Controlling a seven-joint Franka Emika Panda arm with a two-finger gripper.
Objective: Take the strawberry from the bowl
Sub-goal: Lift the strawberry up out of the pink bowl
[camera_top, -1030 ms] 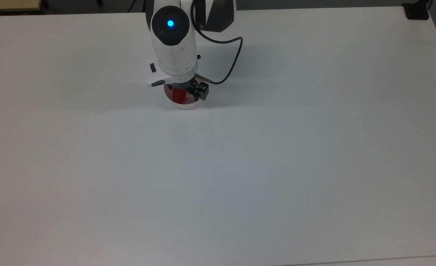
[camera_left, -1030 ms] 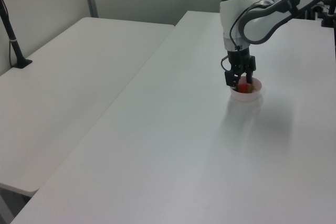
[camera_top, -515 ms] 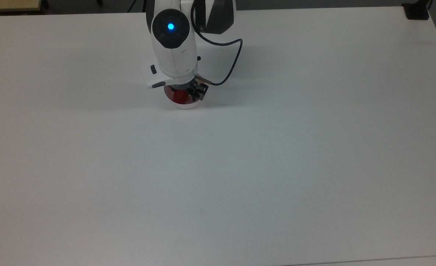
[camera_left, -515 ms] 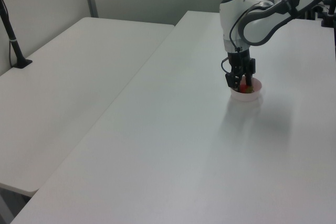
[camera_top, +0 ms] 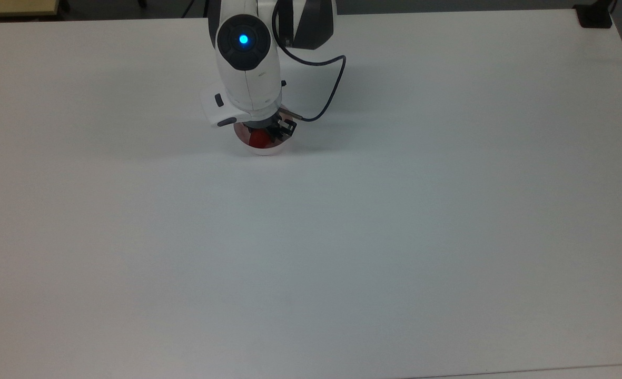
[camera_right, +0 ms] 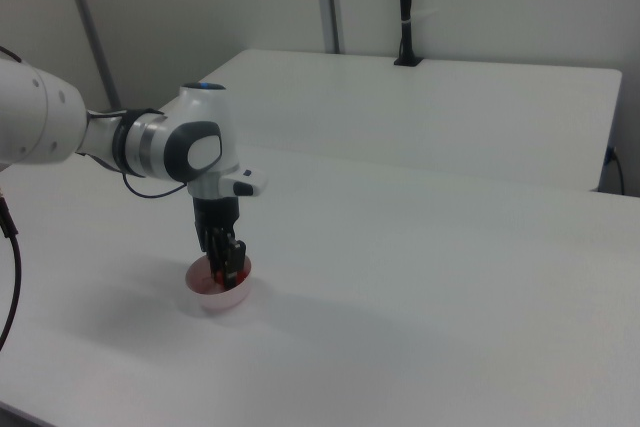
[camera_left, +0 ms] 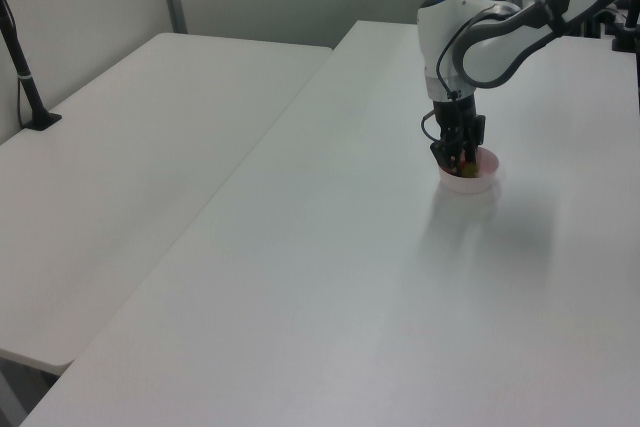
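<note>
Strawberry (camera_top: 258, 138) sits inside the pink bowl (camera_top: 260, 151), right at the tips of the gripper (camera_top: 265, 132), which is down in the bowl on the white table (camera_top: 395, 237). From the left view the fingers (camera_left: 456, 152) look drawn close together around the fruit, so I read them as clamped on it, bowl not caught. In the right view the gripper (camera_right: 226, 265) hangs vertical over the bowl's (camera_right: 238, 294) middle, strawberry (camera_right: 212, 272) just beside its tips. Judgement: grasp looks made, lift not started. Do it well: pull straight up, slow, no sideways drag; the bowl is light and could tip or ride along if a finger touches the rim. Check the fruit comes up with the tips.
</note>
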